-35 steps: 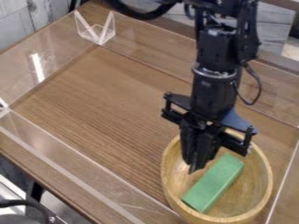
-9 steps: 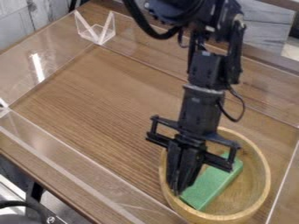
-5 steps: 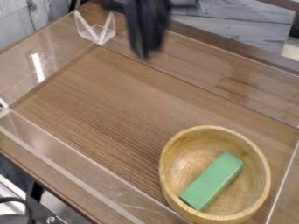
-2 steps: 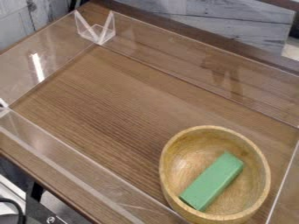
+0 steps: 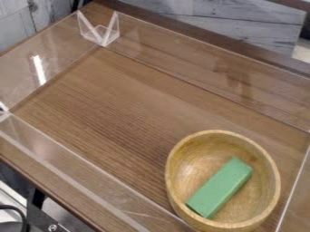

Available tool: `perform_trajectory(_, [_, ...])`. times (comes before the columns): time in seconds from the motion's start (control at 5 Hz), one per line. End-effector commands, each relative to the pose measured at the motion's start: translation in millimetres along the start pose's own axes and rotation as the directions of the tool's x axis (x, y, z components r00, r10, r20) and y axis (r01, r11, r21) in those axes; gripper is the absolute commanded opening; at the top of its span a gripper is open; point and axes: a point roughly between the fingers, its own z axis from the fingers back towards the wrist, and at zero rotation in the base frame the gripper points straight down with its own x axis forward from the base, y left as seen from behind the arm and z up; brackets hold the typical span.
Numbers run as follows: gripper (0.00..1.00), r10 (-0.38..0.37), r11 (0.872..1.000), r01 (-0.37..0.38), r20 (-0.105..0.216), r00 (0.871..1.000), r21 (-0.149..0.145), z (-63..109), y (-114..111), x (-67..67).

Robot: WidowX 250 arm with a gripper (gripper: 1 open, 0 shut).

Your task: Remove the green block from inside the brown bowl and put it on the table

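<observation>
Camera view: a broad wood-grain tabletop (image 5: 115, 109) with clear plastic edging carries, at its lower right, a round golden-brown wooden bowl (image 5: 182, 161), and inside that lies a flat bright green block (image 5: 219, 188), slanted across the bowl's floor. The jaws are out of frame, fully closed and evidently with no hold on the block, which lies away from them. Removal seems still to be started, so the next move likely calls for opening them, lowering over the block and gripping its long sides.
</observation>
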Motion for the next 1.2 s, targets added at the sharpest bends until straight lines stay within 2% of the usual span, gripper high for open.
perform_trajectory(0.0, [0.0,-0.031,0.999,0.03,0.078,0.996,0.01,11.1,-11,-10.3])
perform_trajectory(0.6, [0.0,-0.058,0.998,0.058,0.103,0.993,-0.003,10.7,-23,-3.5])
perform_trajectory(0.8, [1.0,-0.093,0.996,0.093,0.12,0.988,0.007,1.7,-46,1.7])
perform_trajectory(1.0, [1.0,-0.129,0.992,0.128,0.138,0.982,0.018,-7.2,-68,6.4])
